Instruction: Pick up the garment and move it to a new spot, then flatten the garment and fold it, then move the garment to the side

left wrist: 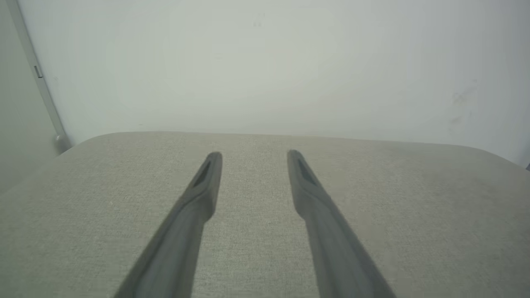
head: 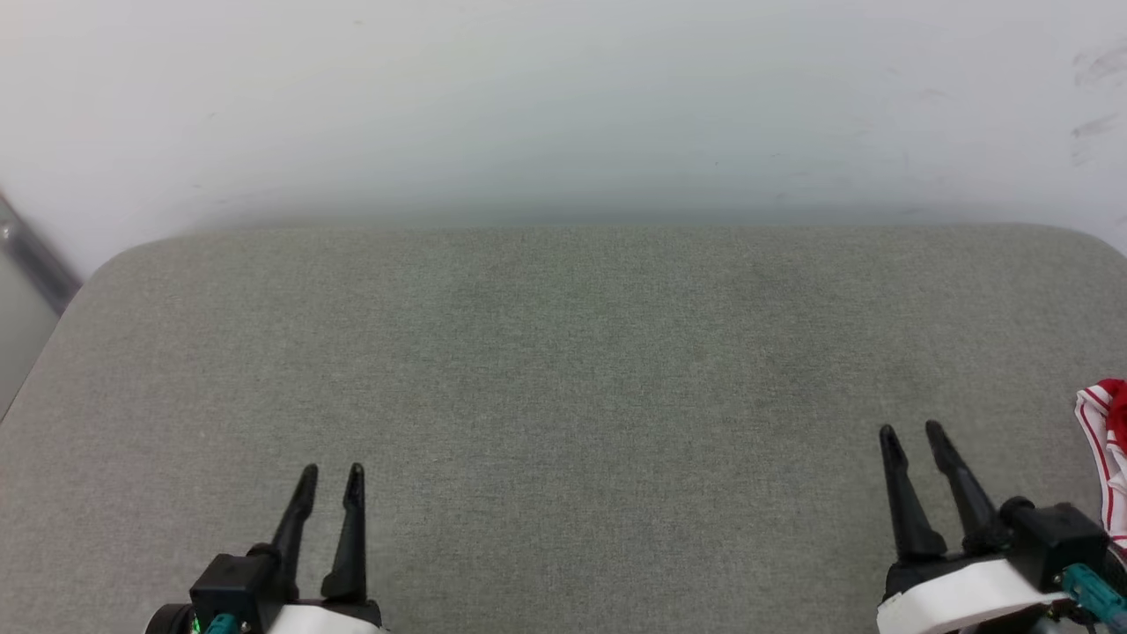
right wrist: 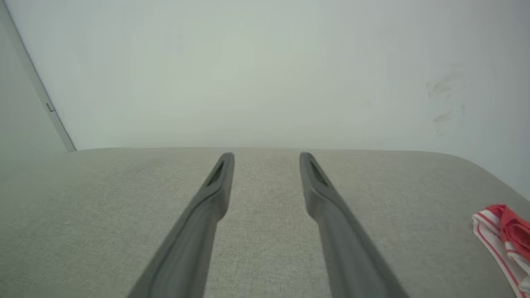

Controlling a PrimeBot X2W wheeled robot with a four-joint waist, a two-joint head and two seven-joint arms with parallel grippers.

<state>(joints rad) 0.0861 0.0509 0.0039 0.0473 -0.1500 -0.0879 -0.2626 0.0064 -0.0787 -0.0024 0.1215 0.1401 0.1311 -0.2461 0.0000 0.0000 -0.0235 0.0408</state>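
Now | right wrist: garment on cushion | left wrist: left hand spread

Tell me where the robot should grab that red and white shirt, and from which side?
Probably the bunched white, red-striped edge of the garment, nearest the right tool, approached from the left and above. That rumpled fold looks raised off the fabric surface; the rest runs out of frame.
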